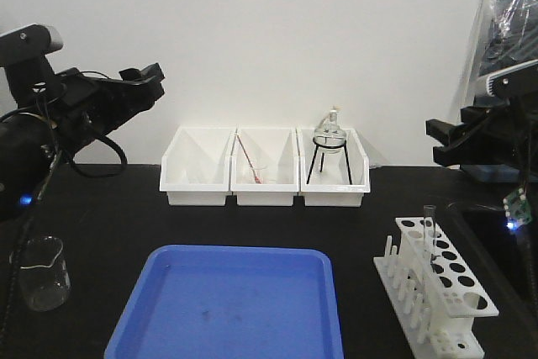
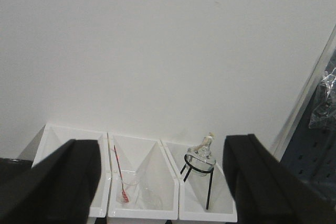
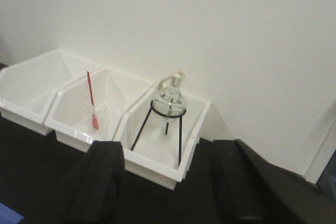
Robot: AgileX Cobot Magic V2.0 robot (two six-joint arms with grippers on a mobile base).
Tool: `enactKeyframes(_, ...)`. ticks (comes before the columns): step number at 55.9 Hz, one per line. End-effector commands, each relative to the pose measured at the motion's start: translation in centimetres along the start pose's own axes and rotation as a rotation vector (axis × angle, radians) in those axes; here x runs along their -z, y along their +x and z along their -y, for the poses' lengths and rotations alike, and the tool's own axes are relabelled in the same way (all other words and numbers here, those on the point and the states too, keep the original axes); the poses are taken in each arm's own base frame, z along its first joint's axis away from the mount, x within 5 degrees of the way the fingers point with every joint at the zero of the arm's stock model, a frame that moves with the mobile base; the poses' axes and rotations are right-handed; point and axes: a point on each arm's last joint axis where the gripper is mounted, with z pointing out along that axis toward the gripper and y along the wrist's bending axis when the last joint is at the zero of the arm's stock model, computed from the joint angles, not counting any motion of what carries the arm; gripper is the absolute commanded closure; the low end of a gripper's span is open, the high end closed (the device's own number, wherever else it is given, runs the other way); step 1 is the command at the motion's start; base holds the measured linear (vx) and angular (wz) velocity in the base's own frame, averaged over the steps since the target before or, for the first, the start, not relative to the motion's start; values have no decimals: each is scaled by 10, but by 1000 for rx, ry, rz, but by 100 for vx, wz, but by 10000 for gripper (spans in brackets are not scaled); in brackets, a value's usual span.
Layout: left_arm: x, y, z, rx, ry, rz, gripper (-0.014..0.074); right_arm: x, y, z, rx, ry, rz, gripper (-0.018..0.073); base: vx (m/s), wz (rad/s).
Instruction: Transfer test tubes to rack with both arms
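The white rack (image 1: 443,285) stands on the black table at the front right. One clear test tube (image 1: 429,226) stands upright in a hole near its far end. My left gripper (image 1: 148,83) is raised high at the left, open and empty. In the left wrist view (image 2: 163,148) its fingers frame the bins at the back. My right gripper (image 1: 438,142) hovers at the right, above and behind the rack, open and empty. It also shows in the right wrist view (image 3: 168,150). No other test tubes are in view.
A blue tray (image 1: 227,304) lies front centre. A glass beaker (image 1: 40,271) stands front left. Three white bins (image 1: 265,167) line the back wall. The middle one holds a red-tinged rod (image 1: 248,160). The right one holds a flask on a black tripod (image 1: 329,149).
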Motion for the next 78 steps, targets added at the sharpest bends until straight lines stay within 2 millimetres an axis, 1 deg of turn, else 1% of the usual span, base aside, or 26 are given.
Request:
enactKeyframes(1,12,-33,9,-1,34,132,8,35,-54,-7,-108,-24,171,134,0,0)
enactKeyframes(4,12,-32,9,-1,32,121,8,47,-66,-12,-140,-41,191,136,0,0)
enactKeyframes(5,12,-32,9,-1,31,118,8,51,-70,-13,-124,-43,192,138,0,0)
enactKeyframes(9,12,-31,9,0,30,110,8,64,-75,-19,-99,-48,168,148,0,0)
enactKeyframes(15,12,-31,9,2,29,107,8,84,-73,-26,-119,-30,138,167,0,0)
enactKeyframes(22,12,-31,9,2,29,107,8,93,-62,-29,-158,0,118,174,0,0)
enactKeyframes(28,12,-31,9,2,29,107,8,92,-54,-32,-175,-17,95,176,0,0)
enactKeyframes(32,12,-31,9,2,29,107,8,91,-52,-33,-172,-25,87,176,0,0)
enactKeyframes(56,12,-31,9,3,29,107,8,90,-51,-33,-176,-26,87,176,0,0)
enactKeyframes(64,14,-32,10,-35,34,95,8,90,-51,-33,-176,-26,87,176,0,0)
enactKeyframes(69,19,-33,12,-124,35,40,19,90,-51,-33,-176,-26,87,176,0,0)
enactKeyframes(72,25,-33,13,-185,29,-26,38,90,-51,-33,-176,-26,87,176,0,0)
enactKeyframes(76,36,-31,13,-257,11,-129,79,90,-51,-33,-176,-26,87,176,0,0)
enactKeyframes(78,45,-28,11,-285,-2,-185,113,90,-51,-33,-176,-26,87,176,0,0)
